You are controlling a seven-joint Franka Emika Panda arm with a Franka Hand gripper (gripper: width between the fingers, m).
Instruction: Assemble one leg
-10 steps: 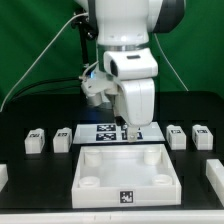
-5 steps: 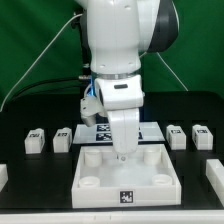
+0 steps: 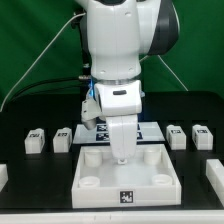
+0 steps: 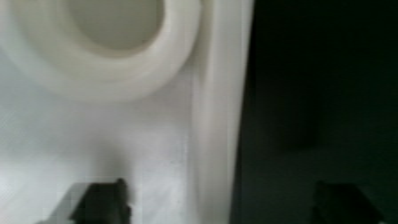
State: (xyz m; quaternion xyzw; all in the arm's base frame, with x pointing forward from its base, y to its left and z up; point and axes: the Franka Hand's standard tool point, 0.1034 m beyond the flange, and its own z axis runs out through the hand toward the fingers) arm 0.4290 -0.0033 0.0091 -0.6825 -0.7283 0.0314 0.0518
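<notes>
Over the far wall of the white tray (image 3: 95,190), as the exterior view shows it, my gripper (image 4: 222,200) hangs low with its jaws apart. One finger is over the tray floor and one over the black table (image 3: 30,195), gripping nothing, likely so placed to clamp or shift that wall. Legs (image 3: 62,138), small tagged white blocks, lie on the table at both sides of the tray, none in my hand.

My arm (image 3: 115,50) is white, like the tray (image 3: 95,195) and the legs (image 3: 63,141) with black-and-white tags (image 3: 37,134), on a black table (image 3: 30,200).
</notes>
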